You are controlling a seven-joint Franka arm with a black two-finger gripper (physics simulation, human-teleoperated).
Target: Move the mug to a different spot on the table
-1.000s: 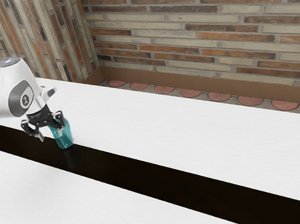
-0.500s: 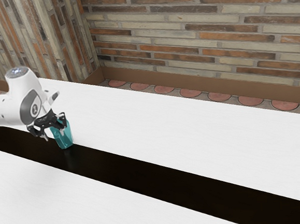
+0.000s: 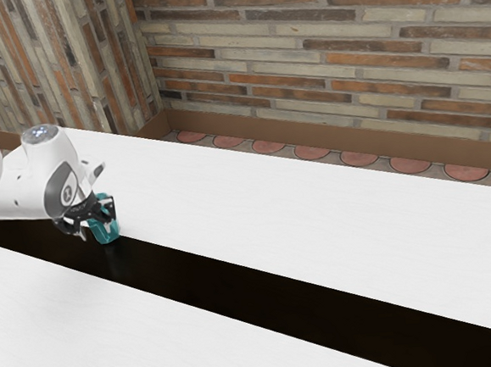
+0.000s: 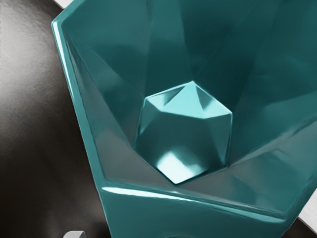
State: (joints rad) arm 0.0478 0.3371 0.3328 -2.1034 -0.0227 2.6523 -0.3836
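Your gripper (image 3: 95, 222) sits low over teal mug (image 3: 106, 233) on dark table strip (image 3: 236, 279). Hand hides mug's upper part. Can't tell whether jaws open or closed. Wrist view crops rim.

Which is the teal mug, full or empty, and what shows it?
Empty: the wrist view looks down into the mug, whose bare faceted bottom shows with nothing inside.

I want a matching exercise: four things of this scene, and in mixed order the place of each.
1. teal faceted mug
2. black two-finger gripper
3. white robot arm
4. red-brown brick wall

A. behind the table
B. at the exterior view's left edge
C. on the table's black stripe
D. right at the mug's top

Pairs: 1-C, 2-D, 3-B, 4-A.
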